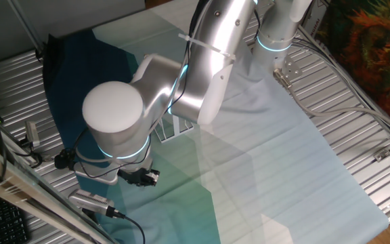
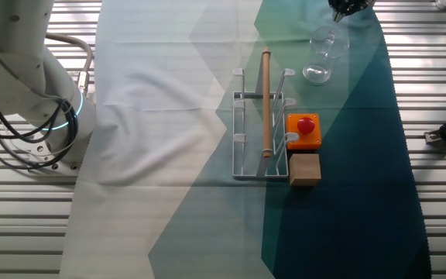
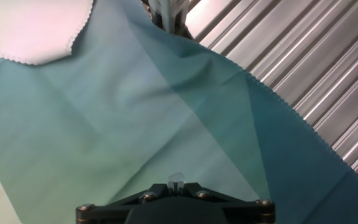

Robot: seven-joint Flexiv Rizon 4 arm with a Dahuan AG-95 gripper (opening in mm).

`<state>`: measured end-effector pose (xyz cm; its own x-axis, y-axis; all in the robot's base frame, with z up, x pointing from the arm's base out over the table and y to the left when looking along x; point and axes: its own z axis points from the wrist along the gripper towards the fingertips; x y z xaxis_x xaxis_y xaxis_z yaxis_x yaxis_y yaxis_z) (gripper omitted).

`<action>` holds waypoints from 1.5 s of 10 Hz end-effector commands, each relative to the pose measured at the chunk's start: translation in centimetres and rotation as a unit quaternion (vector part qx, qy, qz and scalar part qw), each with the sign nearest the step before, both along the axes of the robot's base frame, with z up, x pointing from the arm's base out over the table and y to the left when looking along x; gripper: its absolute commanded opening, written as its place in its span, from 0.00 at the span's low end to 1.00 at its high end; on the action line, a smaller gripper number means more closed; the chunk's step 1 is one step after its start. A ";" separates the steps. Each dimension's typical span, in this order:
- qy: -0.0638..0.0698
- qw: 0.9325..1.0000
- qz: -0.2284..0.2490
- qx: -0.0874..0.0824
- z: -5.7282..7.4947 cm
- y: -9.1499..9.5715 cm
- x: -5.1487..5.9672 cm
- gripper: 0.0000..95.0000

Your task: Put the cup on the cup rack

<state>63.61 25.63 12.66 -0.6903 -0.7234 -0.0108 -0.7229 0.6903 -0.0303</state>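
Observation:
The cup [image 2: 321, 56], a clear stemmed glass, stands on the teal cloth beyond the far end of the cup rack [image 2: 237, 139]. The rack is a white frame with thin pegs, and a wooden rod [image 2: 265, 101] lies along it. My gripper [image 2: 347, 6] is at the frame's top edge, just past the cup and mostly cut off. In the hand view the gripper [image 3: 176, 182] is shut, with only cloth in front of it and no cup in sight. In one fixed view the arm hides the cup, and a few pegs of the rack [image 1: 175, 127] show under it.
An orange box with a red button [image 2: 303, 130] and a wooden block [image 2: 304, 169] sit against the rack's right side. The cloth [image 3: 166, 112] ends at ribbed metal table [image 3: 316, 68]. Cables and the arm's base [image 2: 22, 93] are at the left.

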 end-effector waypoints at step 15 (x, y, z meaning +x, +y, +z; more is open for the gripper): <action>-0.002 0.998 0.067 -0.014 -0.9 0.4 0.0 0.00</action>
